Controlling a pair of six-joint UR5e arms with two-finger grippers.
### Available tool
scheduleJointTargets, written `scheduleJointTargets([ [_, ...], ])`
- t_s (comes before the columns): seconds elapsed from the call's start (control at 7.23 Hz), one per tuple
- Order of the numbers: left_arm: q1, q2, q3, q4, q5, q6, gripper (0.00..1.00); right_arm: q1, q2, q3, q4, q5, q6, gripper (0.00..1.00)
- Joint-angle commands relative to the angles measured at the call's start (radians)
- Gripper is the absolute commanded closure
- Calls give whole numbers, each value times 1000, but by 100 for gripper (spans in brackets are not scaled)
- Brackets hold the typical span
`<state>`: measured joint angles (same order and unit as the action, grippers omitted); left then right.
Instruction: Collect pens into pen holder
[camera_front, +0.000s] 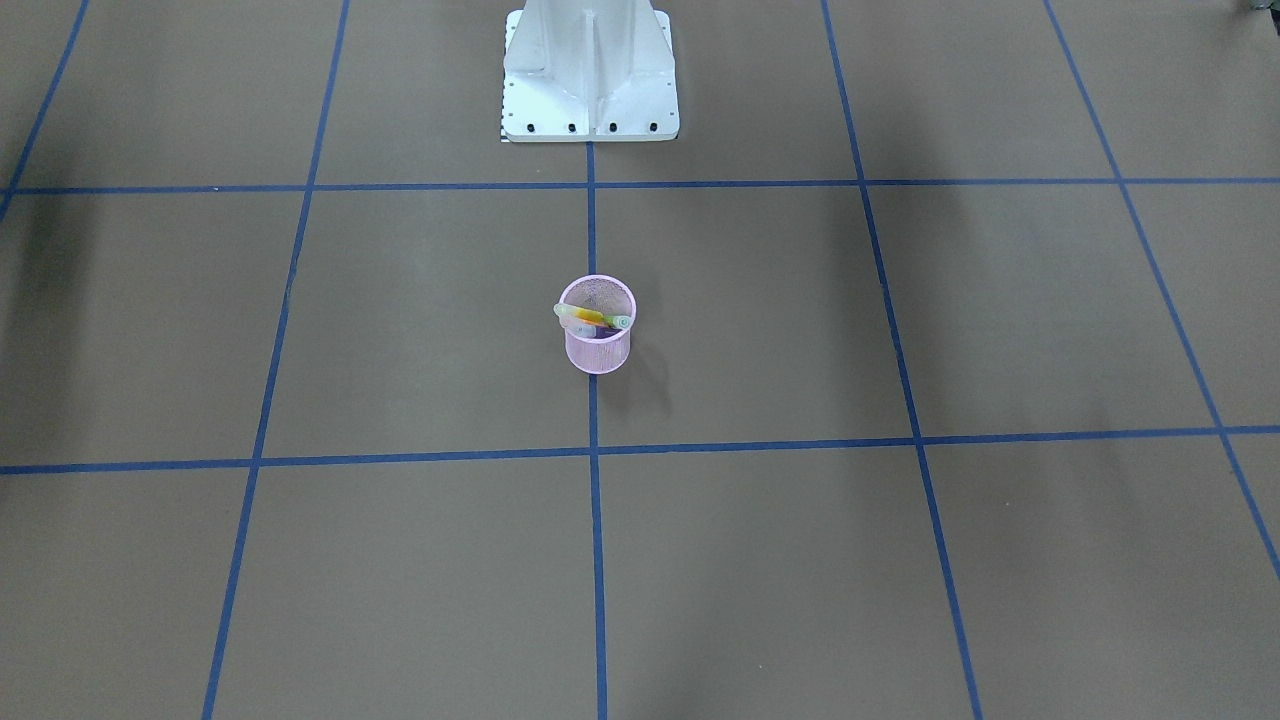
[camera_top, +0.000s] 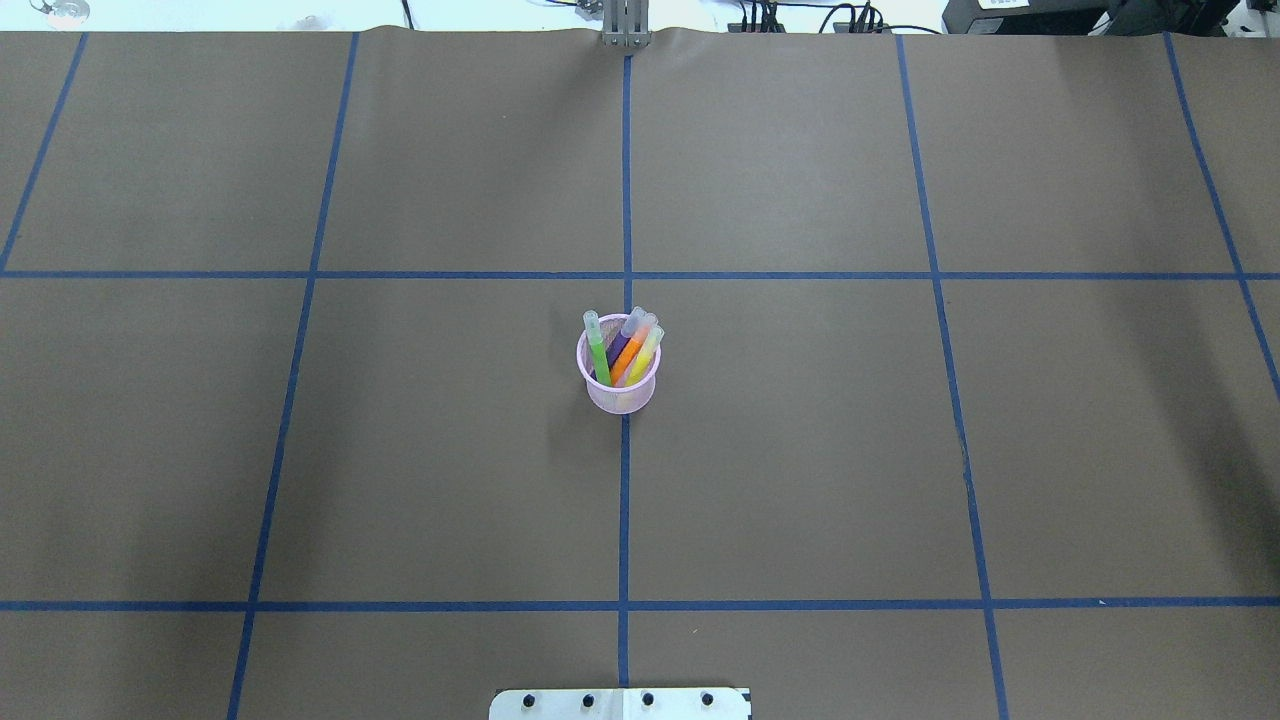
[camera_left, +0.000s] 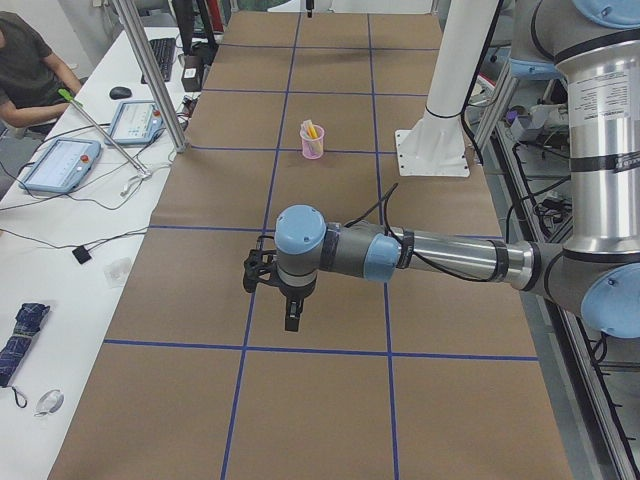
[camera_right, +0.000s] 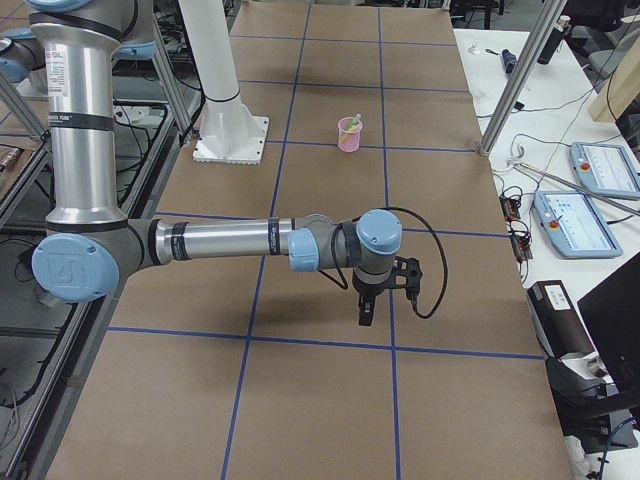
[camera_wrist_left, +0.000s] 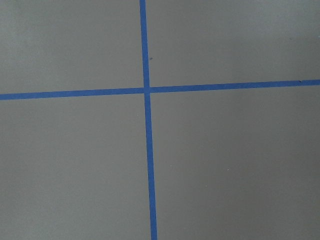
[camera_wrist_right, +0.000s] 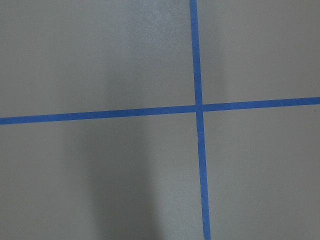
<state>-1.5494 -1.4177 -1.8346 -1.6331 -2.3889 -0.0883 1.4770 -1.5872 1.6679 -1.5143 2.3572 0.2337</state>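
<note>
The holder (camera_top: 620, 396) stands upright in the middle of the counter (camera_top: 900, 450), right on the centre tape line (camera_top: 625, 500) and a short way out from the white base (camera_front: 590, 80). Both arms are stretched out low toward opposite ends of the counter, so each end effector hangs well apart from the holder. The left end effector (camera_left: 291, 318) points down over a tape crossing, and the right end effector (camera_right: 364, 314) does the same at the other end. From where I stand I cannot tell how far either one is open. The wrist cameras show only brown paper and blue tape, and nothing can be seen held by either. There is one holder, and I count four pens in it, all leaning with pale caps up past the rim. They are a green pen (camera_top: 599, 356), a purple pen (camera_top: 620, 347), an orange pen (camera_top: 630, 361) and a yellow pen (camera_top: 646, 352). The green pen leans apart from the other three, which are bunched together. The holder sits well in from every edge, with gridded paper on all sides. A metal post rises at the operators' edge, beside a desk with two tablets (camera_left: 60, 165).
</note>
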Motion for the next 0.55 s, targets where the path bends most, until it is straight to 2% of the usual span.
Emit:
scheduleJointTargets([
  [0.0,0,-1,12,1,-1,-1,0,-1,1,4,0,-3,-1,0],
  [0.42,0,-1,14,-1,0,-1,0,-1,1,7,0,-1,-1,0],
])
